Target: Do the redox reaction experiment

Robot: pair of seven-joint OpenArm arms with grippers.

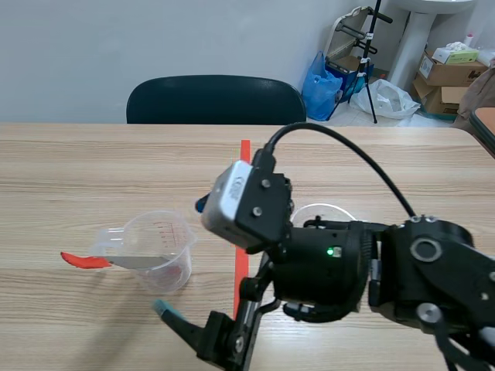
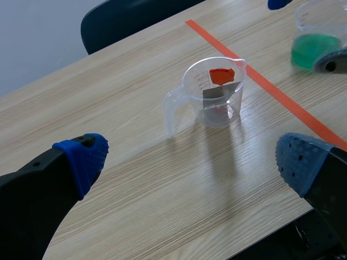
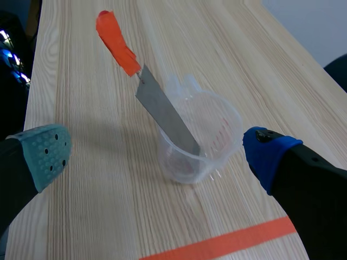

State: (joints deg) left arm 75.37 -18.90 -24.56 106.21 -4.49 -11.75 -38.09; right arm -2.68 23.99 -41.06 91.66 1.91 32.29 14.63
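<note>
Currently the clear measuring cup (image 3: pixel 198 138) stands upright on the wooden table (image 1: pixel 77 170). A metal strip (image 3: pixel 165 114) leans inside it. The strip's lower end rests in the cup, and its orange-red taped end (image 3: pixel 116 43) projects over the rim.

The right gripper (image 3: pixel 157 154) is spread wide. The cup sits just ahead of it, between the teal pad (image 3: pixel 46 154) and the blue pad (image 3: pixel 268 154), and neither pad is seen touching the wall.

The left gripper (image 2: pixel 193 160) is likewise spread, holding nothing. The same cup stands farther ahead of it, roughly on the centre line between its fingers.

Beyond the cup from that gripper, past the orange tape line (image 2: pixel 271 89), stands a clear beaker of green liquid (image 2: pixel 312 49). A dark chair (image 1: pixel 216 100) sits at the table's far edge.
</note>
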